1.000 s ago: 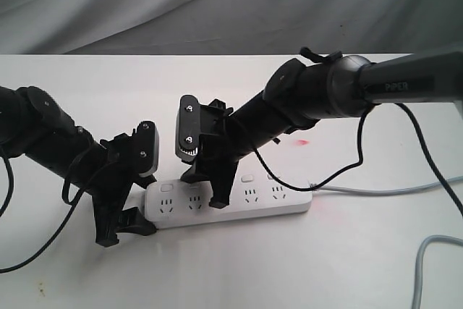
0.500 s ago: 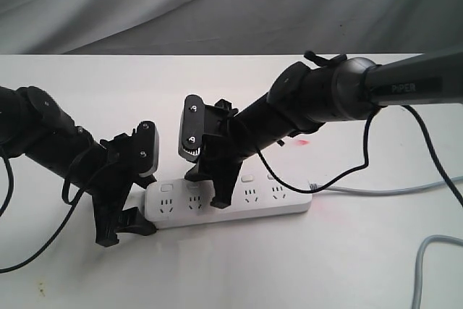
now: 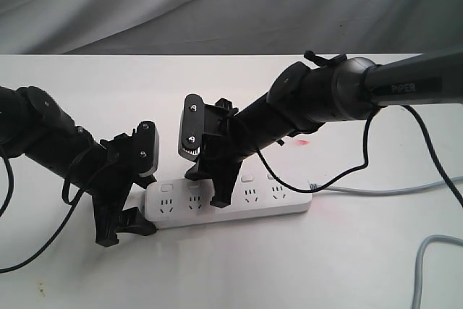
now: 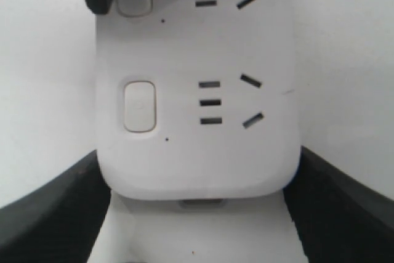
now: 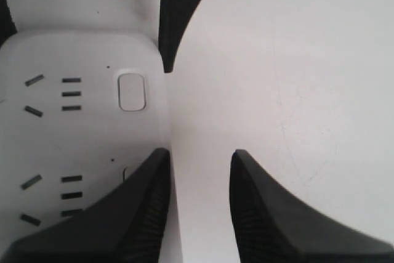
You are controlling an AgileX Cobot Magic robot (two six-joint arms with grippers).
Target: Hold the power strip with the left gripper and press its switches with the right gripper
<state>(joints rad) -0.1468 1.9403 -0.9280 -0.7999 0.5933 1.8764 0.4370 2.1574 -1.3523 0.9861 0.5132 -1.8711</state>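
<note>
The white power strip (image 3: 282,204) lies along the table with its grey cord (image 3: 391,192) leading off to the right. My left gripper (image 3: 126,226) holds the strip's left end. In the left wrist view its jaws press both sides of the power strip (image 4: 197,152), below the end switch (image 4: 140,106). My right gripper (image 3: 207,187) points down over the strip's left half. In the right wrist view the right gripper (image 5: 200,153) is open. One finger (image 5: 144,214) covers most of the second switch, beyond the end switch (image 5: 131,92); the other finger hangs over bare table. Contact cannot be judged.
A second grey cable (image 3: 427,251) loops at the table's right front. Loose black cables hang from both arms. A faint red light spot (image 3: 300,142) lies on the white table behind the strip. Grey cloth (image 3: 217,5) backs the table.
The right arm and its gripper shifted slightly right a second ago and have held still since. The left gripper and the strip have not moved.
</note>
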